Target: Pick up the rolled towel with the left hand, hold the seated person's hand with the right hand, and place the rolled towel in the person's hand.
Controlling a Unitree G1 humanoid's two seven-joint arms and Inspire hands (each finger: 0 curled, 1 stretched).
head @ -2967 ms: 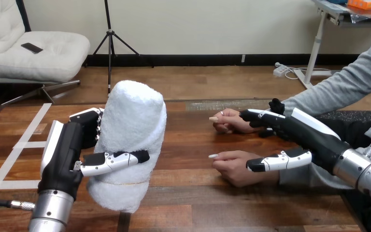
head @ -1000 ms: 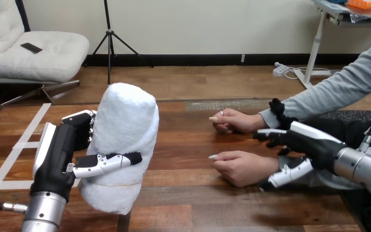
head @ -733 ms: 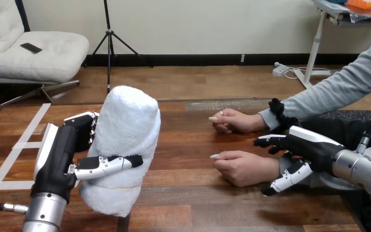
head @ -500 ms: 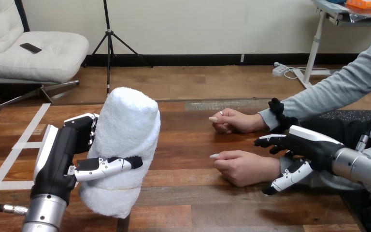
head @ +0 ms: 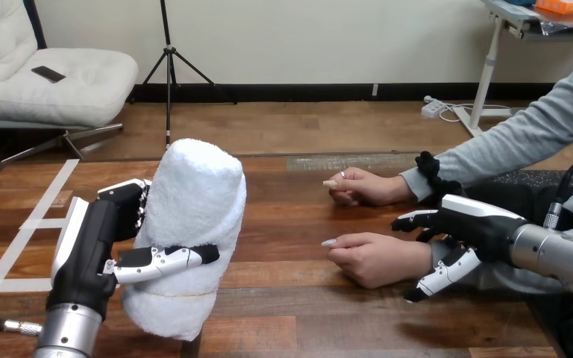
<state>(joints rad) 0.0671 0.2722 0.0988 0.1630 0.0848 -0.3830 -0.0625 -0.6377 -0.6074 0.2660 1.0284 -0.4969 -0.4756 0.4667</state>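
while my left hand (head: pixel 93 246) grips the rolled towel (head: pixel 190 224) upright, thumb across its front and fingers curled behind, i judge the pickup done; the towel sits well to the left of the person's near hand (head: pixel 377 257). my right hand (head: pixel 462 224) is at that hand's wrist, fingers straight above it and thumb below, not closed round it as far as i can see. that hand rests on its side on the table (head: pixel 291 313), loosely curled. left to do: closing the hold and carrying the towel across into it.
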